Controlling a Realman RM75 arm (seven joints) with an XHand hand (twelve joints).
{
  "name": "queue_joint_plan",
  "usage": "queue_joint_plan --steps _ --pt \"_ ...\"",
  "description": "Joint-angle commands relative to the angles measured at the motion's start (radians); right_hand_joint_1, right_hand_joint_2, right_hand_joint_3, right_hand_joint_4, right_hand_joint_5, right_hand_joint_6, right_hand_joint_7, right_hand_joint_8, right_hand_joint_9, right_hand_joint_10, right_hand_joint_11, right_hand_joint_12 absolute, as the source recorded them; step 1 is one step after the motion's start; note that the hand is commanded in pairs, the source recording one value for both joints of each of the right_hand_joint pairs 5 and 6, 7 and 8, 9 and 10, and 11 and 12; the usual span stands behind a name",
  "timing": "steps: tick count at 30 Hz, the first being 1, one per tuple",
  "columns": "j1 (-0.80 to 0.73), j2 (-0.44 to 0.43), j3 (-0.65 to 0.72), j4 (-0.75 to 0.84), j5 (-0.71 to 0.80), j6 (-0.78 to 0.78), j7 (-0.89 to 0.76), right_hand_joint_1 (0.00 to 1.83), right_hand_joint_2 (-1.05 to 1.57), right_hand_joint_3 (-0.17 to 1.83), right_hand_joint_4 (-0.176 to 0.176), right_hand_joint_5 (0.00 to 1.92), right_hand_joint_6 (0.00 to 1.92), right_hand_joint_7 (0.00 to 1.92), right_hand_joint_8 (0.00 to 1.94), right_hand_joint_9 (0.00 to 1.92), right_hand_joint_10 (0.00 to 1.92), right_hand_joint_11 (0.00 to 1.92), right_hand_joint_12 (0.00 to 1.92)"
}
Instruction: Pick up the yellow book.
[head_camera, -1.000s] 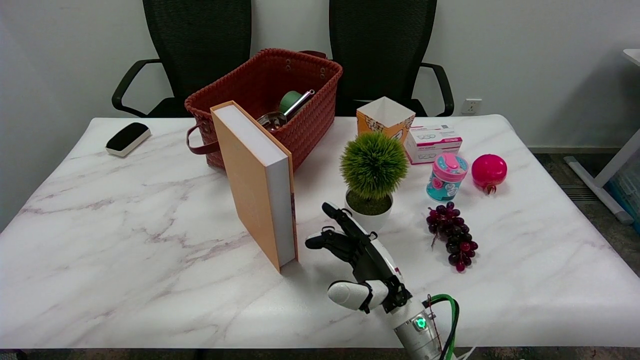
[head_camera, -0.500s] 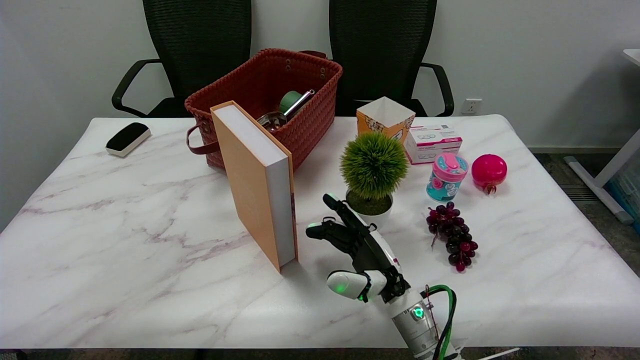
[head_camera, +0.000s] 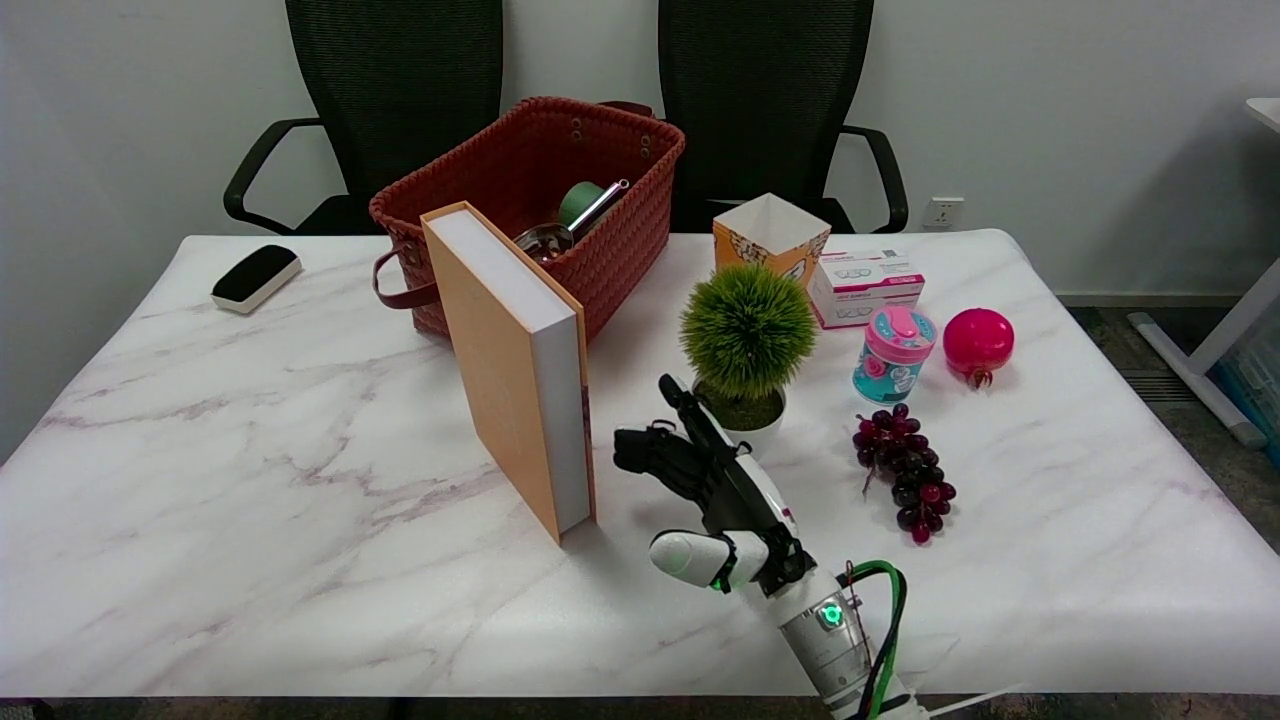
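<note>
A thick yellow-orange hardcover book (head_camera: 515, 375) with white page edges stands upright on the white marble-patterned counter (head_camera: 250, 480), its far end close against the front of a reddish-brown woven basket (head_camera: 535, 200). The robot's black-and-white right hand (head_camera: 705, 480) hangs just to the right of the book, near but apart from it, with its fingers (head_camera: 640, 455) spread and reaching toward the book's page side; it holds nothing. The white arm (head_camera: 830, 640) that carries the hand comes in well to the lower right of the book, with a green light at the wrist. Right of the book and just behind the hand stands a round green artificial plant in a small white pot (head_camera: 747, 345). Farther right of the book lies a bunch of dark red grapes (head_camera: 905, 470), and beyond them a pink-lidded turquoise cup (head_camera: 893, 355) and a bright pink pomegranate-shaped ball (head_camera: 978, 342). Behind the plant, right of the book, are an orange paper carton with an open top (head_camera: 770, 240) and a white-and-pink flat box (head_camera: 865, 285). Inside the basket behind the book lie a green cup and some metal ware (head_camera: 575, 215). Far to the left of the book, near the counter's back edge, rests a black-and-white board eraser (head_camera: 256, 277). Two black mesh office chairs (head_camera: 765, 100) stand beyond the counter, behind the book.
</note>
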Motion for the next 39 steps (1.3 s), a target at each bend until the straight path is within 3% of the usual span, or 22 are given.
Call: queue_joint_plan --steps 1,7,8,10,23,39 --pt "0.026 0.000 0.001 -0.005 0.002 -0.029 0.000 0.87 0.10 0.37 0.000 0.01 0.01 0.42 0.42 0.42 0.42 0.46 0.46" --pt "0.030 0.000 0.001 -0.009 0.002 -0.038 0.000 0.87 0.10 0.37 0.000 0.01 0.01 0.34 0.34 0.40 0.40 0.45 0.45" --pt "0.013 -0.020 -0.090 0.093 -0.018 0.010 0.093 0.87 0.10 0.38 0.000 0.01 0.01 0.34 0.34 0.40 0.40 0.45 0.45" --pt "0.034 0.000 0.001 -0.013 0.002 -0.048 0.000 0.87 0.09 0.38 0.000 0.01 0.01 0.33 0.33 0.40 0.40 0.45 0.45" --pt "0.068 -0.008 0.004 -0.018 0.002 -0.094 -0.002 0.90 0.07 0.39 0.000 0.01 0.01 0.34 0.34 0.40 0.40 0.44 0.44" --pt "0.091 -0.018 0.020 0.000 0.042 -0.172 -0.115 0.90 0.06 0.40 0.000 0.03 0.03 0.39 0.39 0.42 0.42 0.45 0.45"
